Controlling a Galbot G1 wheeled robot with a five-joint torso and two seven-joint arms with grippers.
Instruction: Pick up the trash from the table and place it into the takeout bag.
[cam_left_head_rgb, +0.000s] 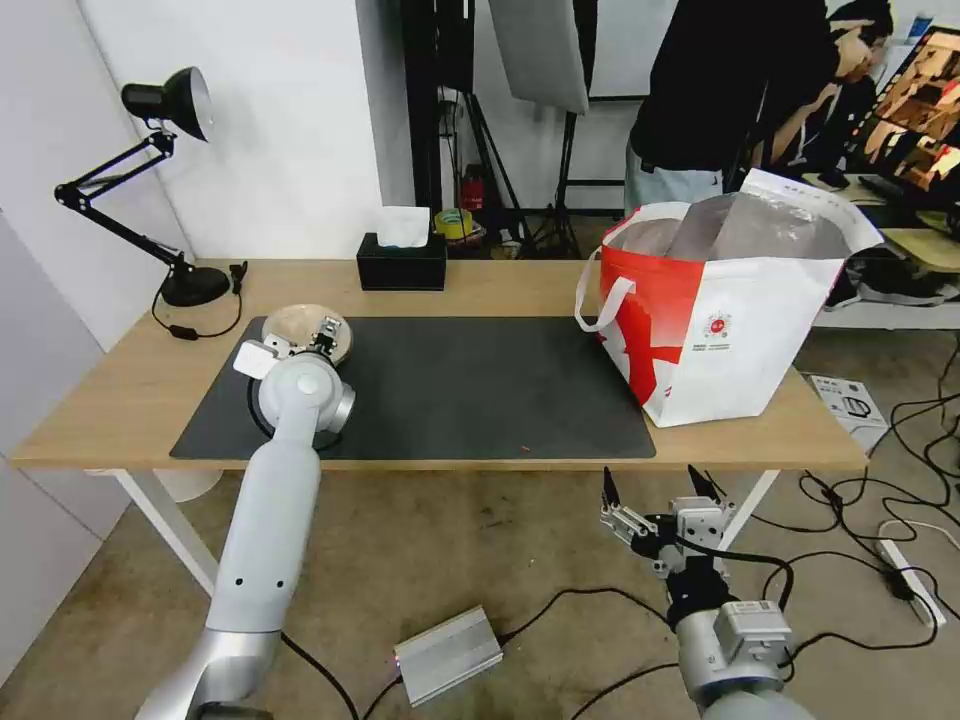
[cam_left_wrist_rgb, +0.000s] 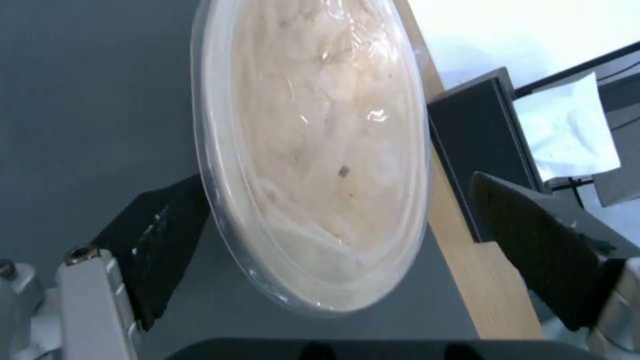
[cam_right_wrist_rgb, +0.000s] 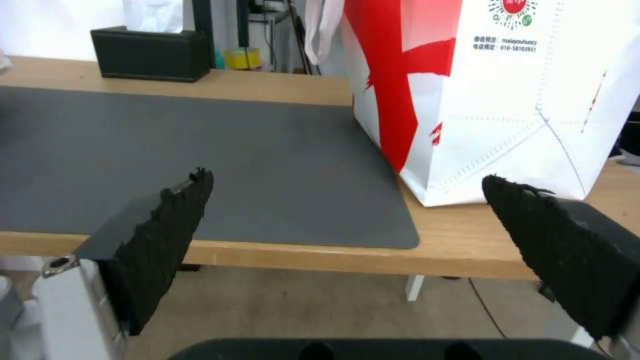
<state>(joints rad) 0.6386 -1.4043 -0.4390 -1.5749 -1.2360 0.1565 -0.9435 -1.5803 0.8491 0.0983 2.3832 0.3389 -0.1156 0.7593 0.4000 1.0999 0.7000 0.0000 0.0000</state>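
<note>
A beige bowl (cam_left_wrist_rgb: 313, 150) under clear film sits left-centre on the mat (cam_left_head_rgb: 450, 390), straddled by the spread left gripper (cam_left_wrist_rgb: 333, 200); tissue box (cam_left_head_rgb: 402, 262) behind. Right gripper (cam_left_head_rgb: 660, 485) spread, bottom right.

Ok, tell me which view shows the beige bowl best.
The left wrist view: the beige bowl is large and close there, between the open fingers of the left tool. The head view shows the bowl small, partly behind the left arm. The right wrist view faces the takeout bag.

Table (cam_left_head_rgb: 480, 290) with mat (cam_left_head_rgb: 450, 385), bag (cam_left_head_rgb: 720, 320), lamp (cam_left_head_rgb: 190, 285)
</note>
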